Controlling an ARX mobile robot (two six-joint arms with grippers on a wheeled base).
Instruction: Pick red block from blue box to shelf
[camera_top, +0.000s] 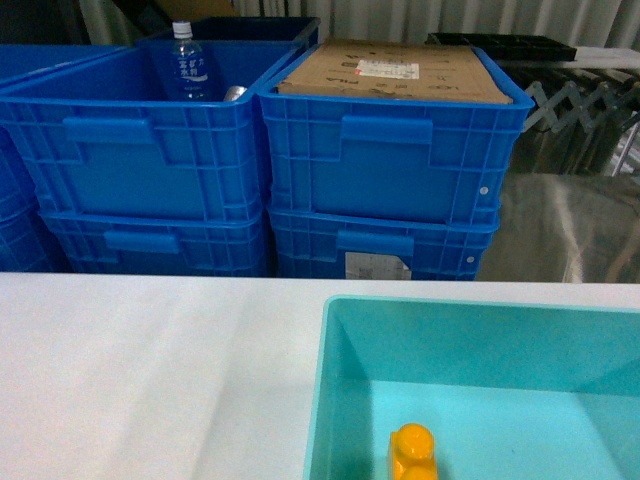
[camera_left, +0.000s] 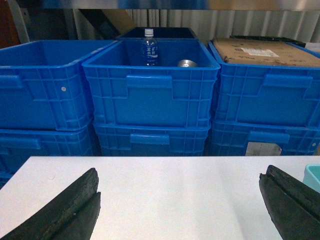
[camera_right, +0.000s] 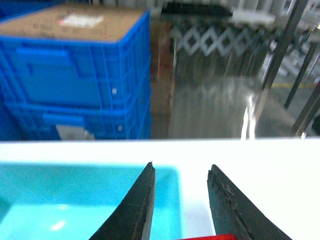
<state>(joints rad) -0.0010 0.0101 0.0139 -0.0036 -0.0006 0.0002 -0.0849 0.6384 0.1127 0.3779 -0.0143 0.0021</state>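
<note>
The right pincer, held partly apart, hovers over the blue box's rim at the bench, a sliver of the red block showing between its fingers at the frame's bottom edge.

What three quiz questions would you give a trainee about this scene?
1. True or false: the bottle stands inside a crate.
2. What colour is the block seen in the tub from the head view? A red, B orange-yellow, C green.
3. Fill in: the left gripper is ___ (open or shut).

Key: 1 true; 2 B; 3 open.
</note>
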